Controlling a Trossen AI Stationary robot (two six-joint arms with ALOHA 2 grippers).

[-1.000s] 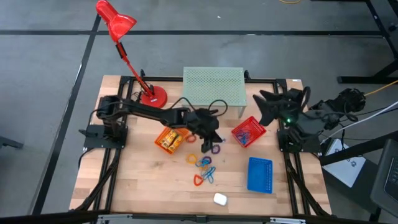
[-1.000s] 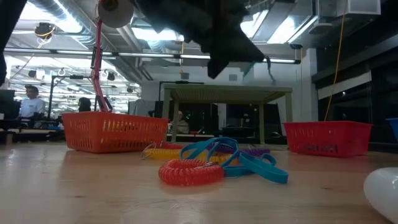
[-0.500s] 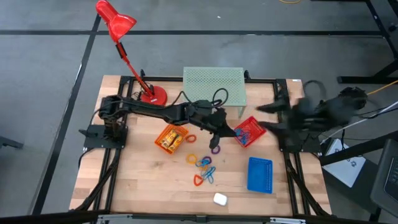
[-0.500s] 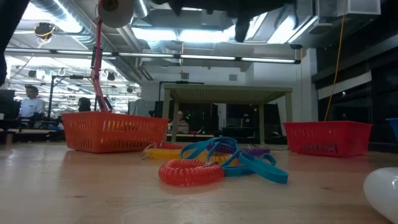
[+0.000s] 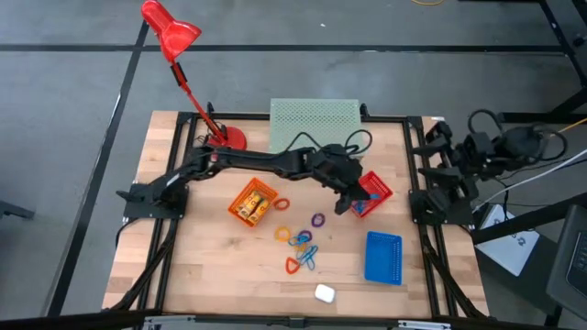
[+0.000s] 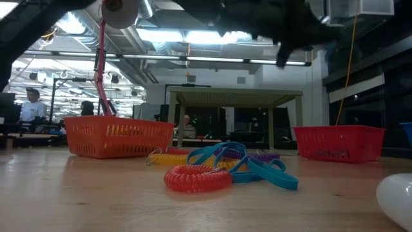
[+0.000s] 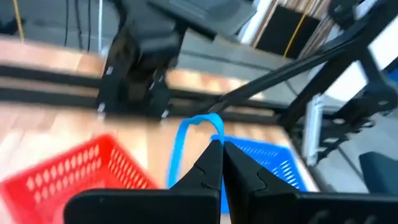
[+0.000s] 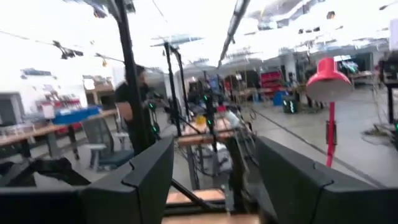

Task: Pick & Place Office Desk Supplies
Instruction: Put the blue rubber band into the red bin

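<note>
1. The left gripper (image 7: 219, 149) has its two fingers pressed together, pinching a thin blue loop (image 7: 186, 140). In the left wrist view the loop stands up from the fingertips, its long axis running on past them.

2. In the high view the left gripper (image 5: 347, 200) is stretched out from the arm's base toward three o'clock and hangs at the near-left edge of the red basket (image 5: 371, 193), which already holds some loops. The basket's middle lies just off the fingertips toward two o'clock. My judgement is that a short carry that way would put the loop over the basket before the fingers part.

3. From the gripper toward seven o'clock, the remaining coloured loops (image 5: 301, 243) lie scattered on the table (image 5: 202, 266). A purple loop (image 5: 317, 221) is the nearest of them. An orange loop (image 5: 282, 203) lies toward nine o'clock.

4. Farther toward nine o'clock sits the orange basket (image 5: 252, 203) with yellow tubes inside. The blue basket (image 5: 383, 258) lies toward five o'clock, near the table's front right.

5. The right gripper (image 8: 214, 171) has its fingers spread and holds nothing. In the high view the right arm (image 5: 459, 156) is folded back at the table's right edge, its fingers pointing left over the table, so the left arm is much the nearer to the red basket.
</note>
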